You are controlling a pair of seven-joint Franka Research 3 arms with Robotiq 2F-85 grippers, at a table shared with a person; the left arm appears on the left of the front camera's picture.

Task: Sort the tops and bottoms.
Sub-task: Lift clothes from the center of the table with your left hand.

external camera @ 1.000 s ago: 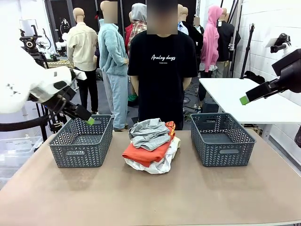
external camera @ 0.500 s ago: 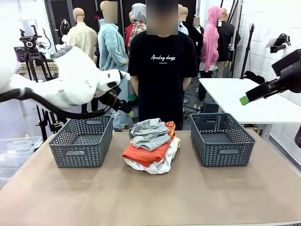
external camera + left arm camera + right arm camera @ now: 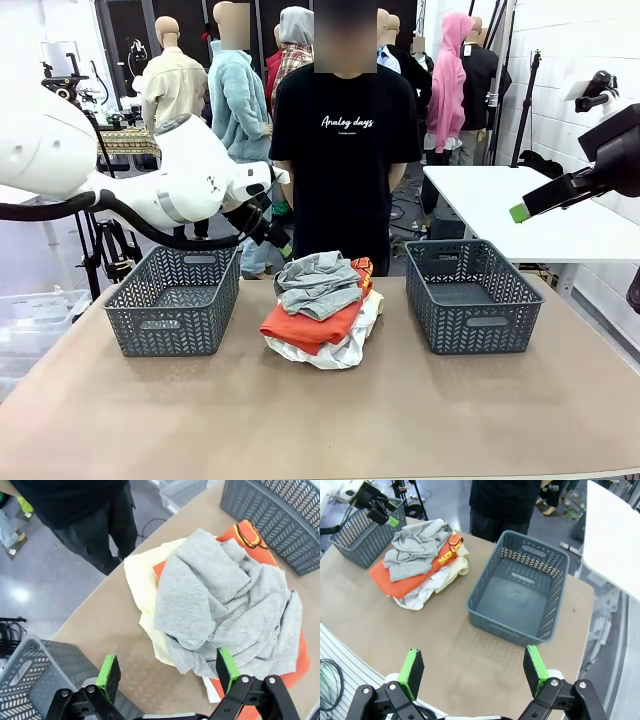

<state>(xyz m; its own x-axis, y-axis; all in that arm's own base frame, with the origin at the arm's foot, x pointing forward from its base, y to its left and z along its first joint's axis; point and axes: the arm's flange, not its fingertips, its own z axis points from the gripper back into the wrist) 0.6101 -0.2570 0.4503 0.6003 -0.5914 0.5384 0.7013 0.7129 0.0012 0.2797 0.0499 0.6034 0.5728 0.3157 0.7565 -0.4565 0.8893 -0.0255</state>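
This is the opening reach. All four garments lie in one pile at the middle of the table, and nothing is sorted yet. The grey garment is crumpled on top of the pile, with the orange-red one under it. The white one is at the bottom front, and the pale yellow one pokes out at the side nearest the person.

One grey basket stands left of the pile and another right of it, both bare inside.

The left gripper hovers above the pile's far left edge. Its jaws are spread wide and hold nothing, and only the edge of the grey cloth shows between its pads.

The right gripper hangs high and well to the right of the pile, also released and empty.

The next move likely calls for a drop onto the grey top layer. The jaws would pinch one raised fold and lift it alone, so the orange-red layer isn't dragged along.

A second ago the left gripper was over the left basket, well left of the pile, and it has since swept across to the pile. The right gripper and the pile are unchanged.
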